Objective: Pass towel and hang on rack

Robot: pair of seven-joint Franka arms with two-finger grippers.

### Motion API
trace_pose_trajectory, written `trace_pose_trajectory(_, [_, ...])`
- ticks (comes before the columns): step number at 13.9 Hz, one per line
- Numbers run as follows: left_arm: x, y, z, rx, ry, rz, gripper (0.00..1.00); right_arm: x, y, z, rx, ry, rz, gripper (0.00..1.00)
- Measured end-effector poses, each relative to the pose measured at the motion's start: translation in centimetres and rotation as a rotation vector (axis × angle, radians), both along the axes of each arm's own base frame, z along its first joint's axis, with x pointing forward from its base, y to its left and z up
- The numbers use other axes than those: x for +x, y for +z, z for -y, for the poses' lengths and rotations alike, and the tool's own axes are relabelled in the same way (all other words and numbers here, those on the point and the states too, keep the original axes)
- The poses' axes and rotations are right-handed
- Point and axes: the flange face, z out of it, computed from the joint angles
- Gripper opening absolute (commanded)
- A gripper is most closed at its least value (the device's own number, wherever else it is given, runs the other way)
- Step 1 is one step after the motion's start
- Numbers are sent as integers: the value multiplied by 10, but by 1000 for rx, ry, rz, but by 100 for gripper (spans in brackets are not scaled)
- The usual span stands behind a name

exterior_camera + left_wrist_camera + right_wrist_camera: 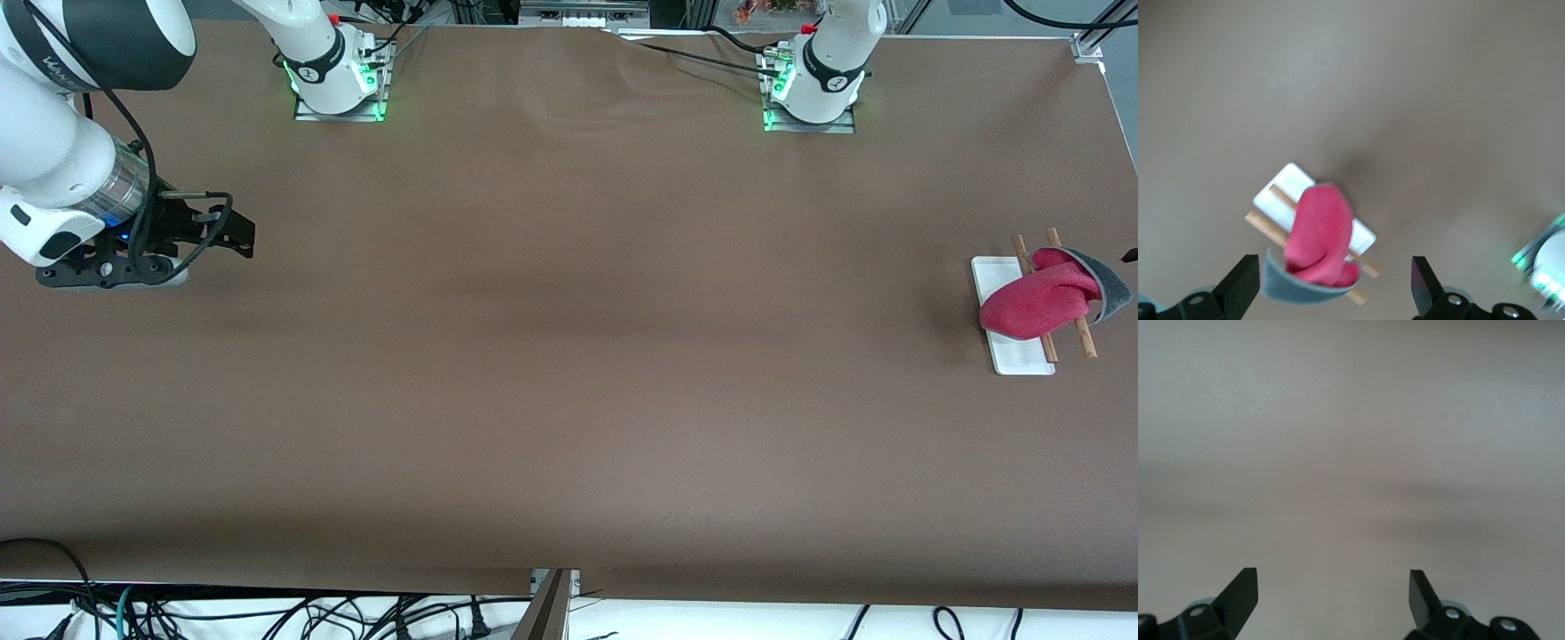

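The towel (pixel 1036 302) is draped over the rack's two wooden rods (pixel 1086 339), pinkish-red face up, with a dark grey flap curled up at one end. The rack's white base (pixel 994 276) lies at the left arm's end of the table. In the left wrist view the towel (pixel 1318 230) and the rack's base (pixel 1275 190) show below my left gripper (pixel 1333 267), which is open, empty and raised above them. Only a dark tip of it (pixel 1129 256) shows in the front view. My right gripper (pixel 238 229) is open and empty over bare table (pixel 1351 453) at the right arm's end.
Brown table covering (pixel 569 356) spans the whole surface. The two arm bases (pixel 338 80) stand along the edge farthest from the front camera. Cables hang below the table edge nearest that camera.
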Motion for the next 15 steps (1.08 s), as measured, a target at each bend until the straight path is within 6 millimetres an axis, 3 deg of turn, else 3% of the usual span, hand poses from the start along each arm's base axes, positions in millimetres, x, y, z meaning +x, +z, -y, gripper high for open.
trace_pose_trajectory(5, [12, 15, 132, 32, 243, -43, 100, 0, 0, 0, 0, 0, 0, 100])
trace_pose_trajectory(9, [-11, 39, 226, 96, 488, -3, 100, 0, 0, 0, 0, -1, 0, 100])
trace_pose_trajectory(12, [-38, 51, 247, 86, 671, 104, 100, 0, 0, 0, 0, -2, 0, 100])
trace_pose_trajectory(15, [-60, 51, 248, 85, 739, 137, 100, 0, 0, 0, 0, -2, 0, 100])
